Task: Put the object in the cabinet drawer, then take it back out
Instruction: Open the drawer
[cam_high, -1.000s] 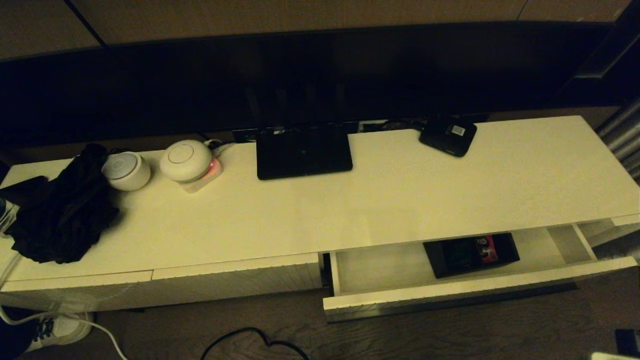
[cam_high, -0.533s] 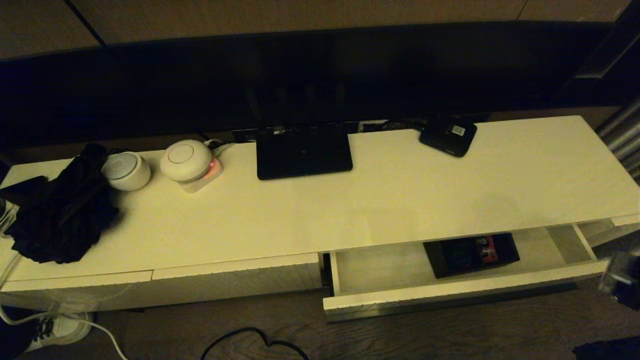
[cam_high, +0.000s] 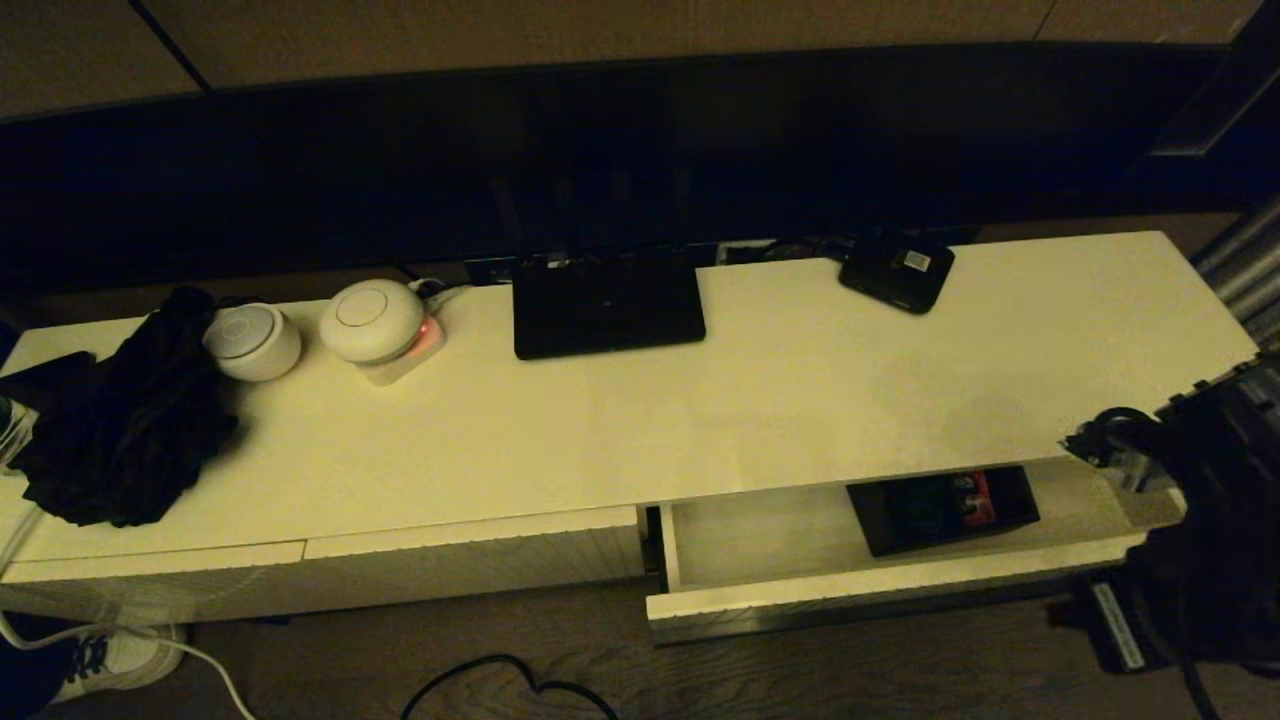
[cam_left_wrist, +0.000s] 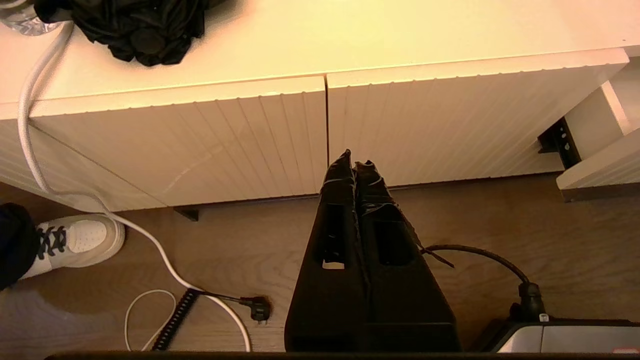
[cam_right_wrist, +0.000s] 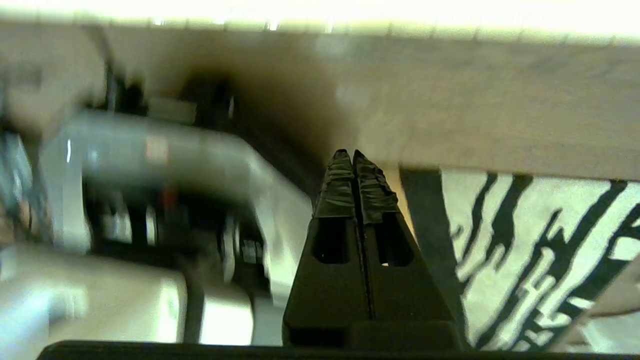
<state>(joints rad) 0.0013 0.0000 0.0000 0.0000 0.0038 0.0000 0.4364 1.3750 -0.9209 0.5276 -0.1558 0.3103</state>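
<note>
My left claw (cam_left_wrist: 354, 164) hangs low in front of the cabinet's closed ribbed fronts, down near the floor, its two fingers pressed together on nothing; I judge it parked there so that it stays out of the way of the work on the other side. Above it, at the left end of the cabinet top (cam_high: 820, 390), lies a heap of black cloth (cam_high: 120, 425), and along the back edge stand two round white devices (cam_high: 372, 320), the black router (cam_high: 607, 303) near the middle and the small flat black device (cam_high: 897, 270) further right. None of these is mine to handle.

Further right the cabinet drawer (cam_high: 870, 585) stands pulled out under the front edge of the top, its pale floor bare toward the left side. The object (cam_high: 940, 508), the black divided box with red showing inside, sits flat on the drawer floor toward the right, partly tucked under the front edge of the top. It rests there because the putting-in half looks done to me; the taking-out half is what I judge to be left.

My right arm (cam_high: 1190, 470) comes in at the right end of the cabinet, by the drawer's right end. My right claw (cam_right_wrist: 354, 162) is pinched closed and holds nothing. The box lies to the left of this arm, near but clearly apart, nothing touching it. I would have to spread the fingers before reaching down into the drawer, and the overhanging top leaves little room behind the box
</note>
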